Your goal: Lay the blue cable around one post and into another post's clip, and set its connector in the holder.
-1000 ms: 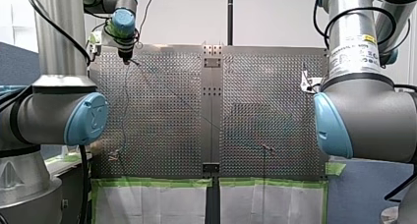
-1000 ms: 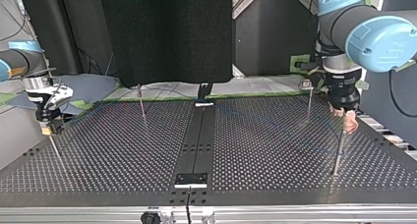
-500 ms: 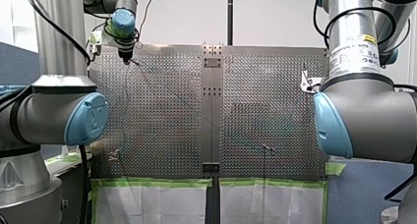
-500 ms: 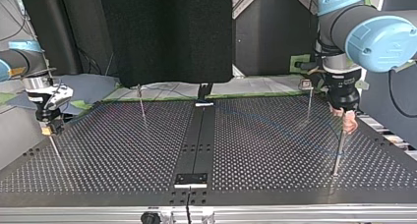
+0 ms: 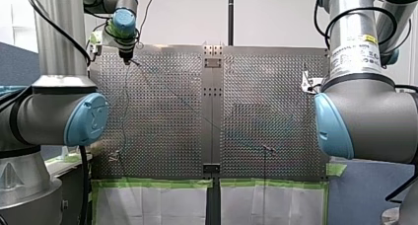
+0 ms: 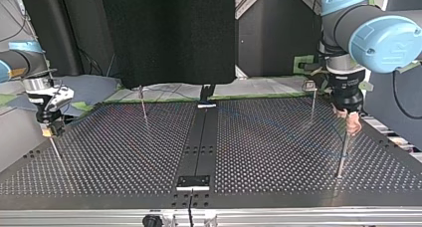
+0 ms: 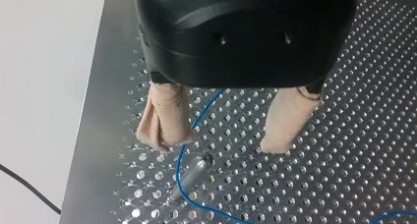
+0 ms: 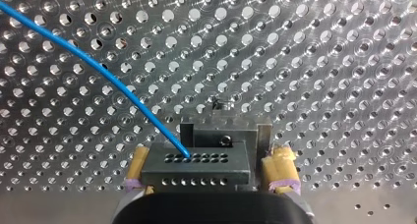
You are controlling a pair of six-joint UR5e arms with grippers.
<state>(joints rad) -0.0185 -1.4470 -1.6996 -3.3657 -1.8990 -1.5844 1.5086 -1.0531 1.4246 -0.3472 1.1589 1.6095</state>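
Blue cable (image 7: 183,160): passes between spread fingers (image 7: 164,118) of my left hand (image 7: 218,146), beside post (image 7: 194,171); connector (image 8: 196,171) clamped in my right hand (image 8: 209,157).

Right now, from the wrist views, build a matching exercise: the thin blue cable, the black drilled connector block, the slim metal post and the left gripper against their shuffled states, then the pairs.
1. blue cable
2. connector block
3. metal post
4. left gripper

A. open, beige pads apart
B. between the right gripper's yellow pads
C. bends round the post
D. stands on the perforated table under the open fingers

Pairs: 1-C, 2-B, 3-D, 4-A
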